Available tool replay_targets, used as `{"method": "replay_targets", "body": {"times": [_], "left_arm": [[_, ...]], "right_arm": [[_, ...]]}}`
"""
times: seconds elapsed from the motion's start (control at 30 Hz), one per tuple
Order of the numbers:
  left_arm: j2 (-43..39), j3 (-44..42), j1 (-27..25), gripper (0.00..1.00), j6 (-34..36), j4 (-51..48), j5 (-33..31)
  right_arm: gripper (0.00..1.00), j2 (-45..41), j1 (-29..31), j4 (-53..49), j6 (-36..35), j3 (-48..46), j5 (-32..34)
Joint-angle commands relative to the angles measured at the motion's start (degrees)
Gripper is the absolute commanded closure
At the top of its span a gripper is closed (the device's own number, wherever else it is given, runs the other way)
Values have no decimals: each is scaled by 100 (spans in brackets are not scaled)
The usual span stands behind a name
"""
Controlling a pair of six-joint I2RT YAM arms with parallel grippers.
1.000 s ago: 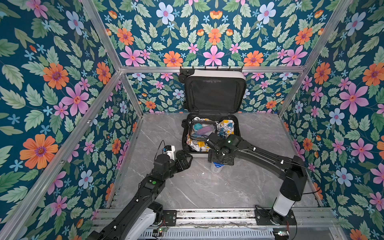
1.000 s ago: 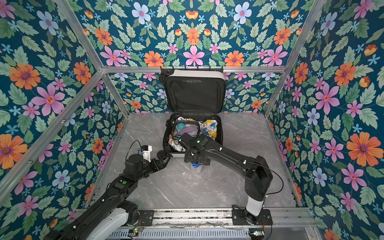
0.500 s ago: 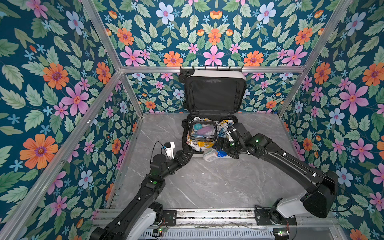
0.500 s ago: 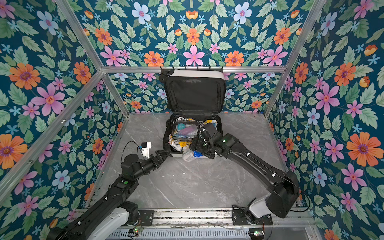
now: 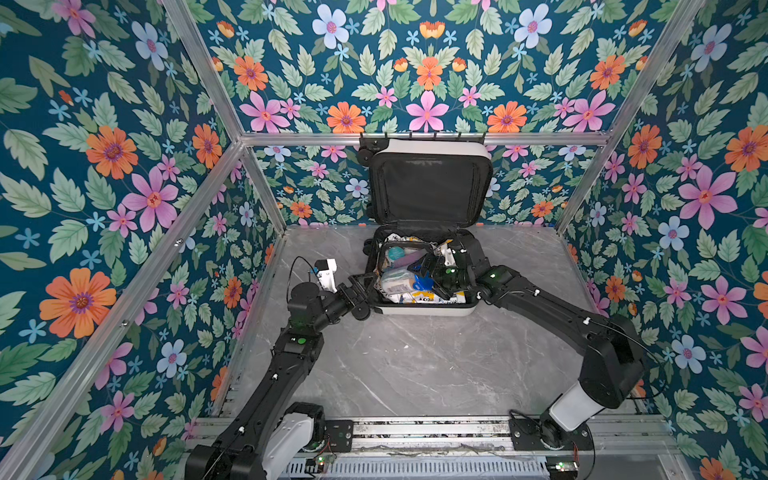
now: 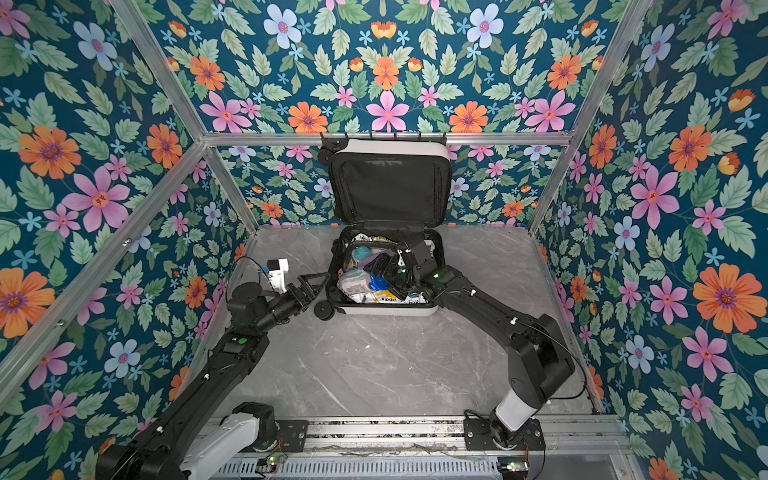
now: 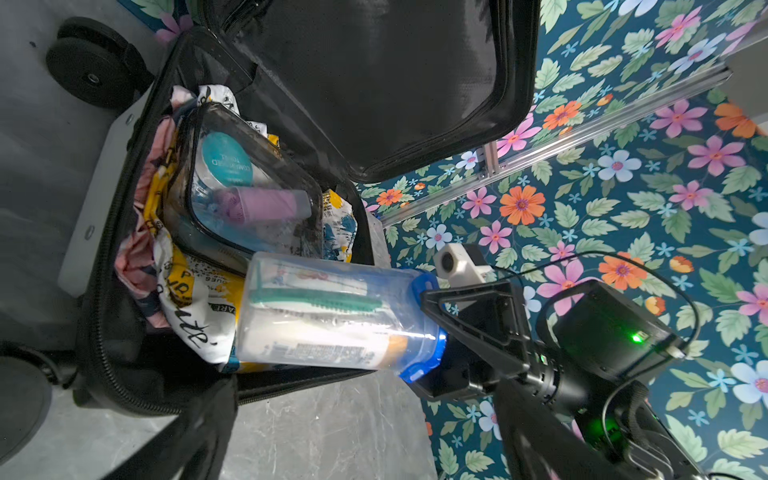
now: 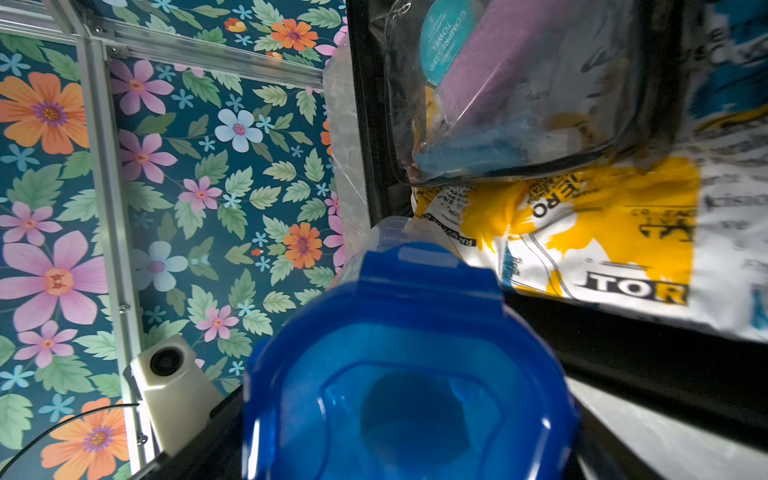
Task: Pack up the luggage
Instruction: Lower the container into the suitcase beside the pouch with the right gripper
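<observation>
The grey marbled surface (image 5: 415,365) carries the luggage (image 5: 424,310) at its far end. The case is open, and its black-lined lid stands upright against the back wall. Its lower half lies directly in front of both sets of jaws.

A crumpled yellow-and-white printed cloth (image 8: 582,232) fills that half. A clear black-edged pouch (image 7: 249,195) rests on top of it, toward the hinge.

A clear container (image 7: 324,316) is held on its side above the cloth, just beside the pouch. Its body points away from the right jaws and toward the left ones.

The right gripper (image 7: 430,338) reaches over the case's right side. Its jaws are spread wide and clamped on the container's lid end, 1 jaw on each side.

The left gripper (image 5: 359,286) sits just outside the case's left wall, close to a black wheel. Its jaws are spread wide and hold nothing.

The container's blue lid (image 8: 407,374) sits right between the right jaws.
</observation>
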Motion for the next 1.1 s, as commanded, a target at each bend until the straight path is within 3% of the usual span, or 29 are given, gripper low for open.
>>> {"method": "replay_targets", "body": {"times": [0.0, 0.53, 0.73, 1.07], "left_arm": [[133, 118, 23, 0, 337, -263, 14], [1394, 1017, -340, 1, 817, -506, -266], [2362, 1707, -765, 1, 926, -500, -510], [3289, 1869, -803, 1, 634, 97, -419]], "right_arm": [[33, 389, -39, 1424, 586, -34, -445], [29, 923, -95, 2131, 1073, -725, -471], [17, 876, -149, 1805, 923, -696, -466], [1, 846, -152, 1094, 723, -535, -459]]}}
